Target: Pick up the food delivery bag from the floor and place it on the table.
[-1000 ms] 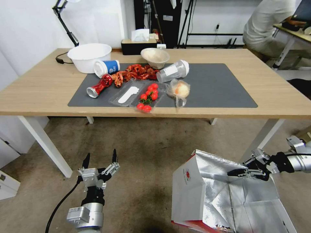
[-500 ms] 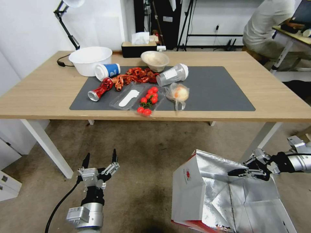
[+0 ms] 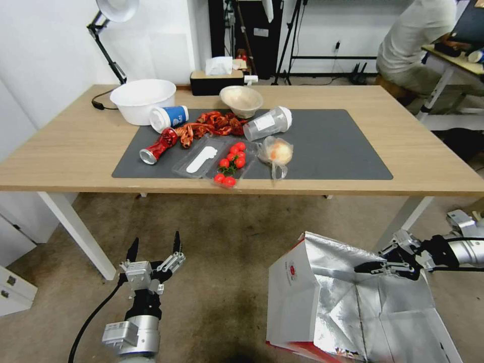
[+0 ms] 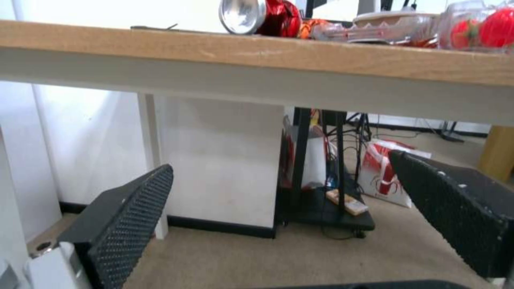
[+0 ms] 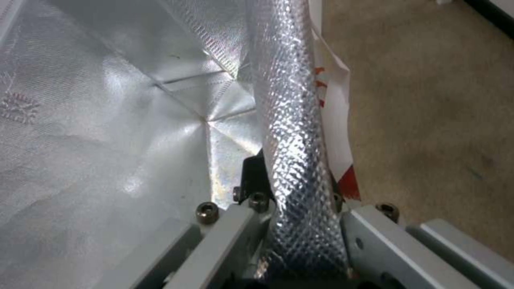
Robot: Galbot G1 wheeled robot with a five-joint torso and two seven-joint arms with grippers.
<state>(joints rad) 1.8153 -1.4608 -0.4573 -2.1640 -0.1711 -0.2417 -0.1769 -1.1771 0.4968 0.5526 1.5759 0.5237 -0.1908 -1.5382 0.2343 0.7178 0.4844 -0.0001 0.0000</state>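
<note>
The food delivery bag point(image 3: 301, 297) stands at the lower right over the floor point(image 3: 227, 237), white with a small red logo, its mouth open onto silver foil lining point(image 5: 107, 120). My right gripper point(image 3: 366, 268) reaches in from the right and is shut on the bag's far rim. In the right wrist view the right gripper point(image 5: 292, 188) clamps a folded strip of foil. My left gripper point(image 3: 156, 241) hangs open and empty at the lower left, pointing toward the table point(image 3: 70, 146). The left wrist view has the left gripper point(image 4: 281, 162) below the table edge point(image 4: 214, 52).
The dark mat point(image 3: 333, 141) carries a red can point(image 3: 157, 145), crayfish point(image 3: 212, 123), a tomato tray point(image 3: 229, 164), a knotted clear bag point(image 3: 276, 153) and cups; its right half is bare. White table legs point(image 3: 75, 233) point(image 3: 409, 221) flank the floor gap. A person sits back right.
The whole head view has shifted: the table sits lower in the picture, so the camera has moved. Both grippers and the bag keep the same place in the picture.
</note>
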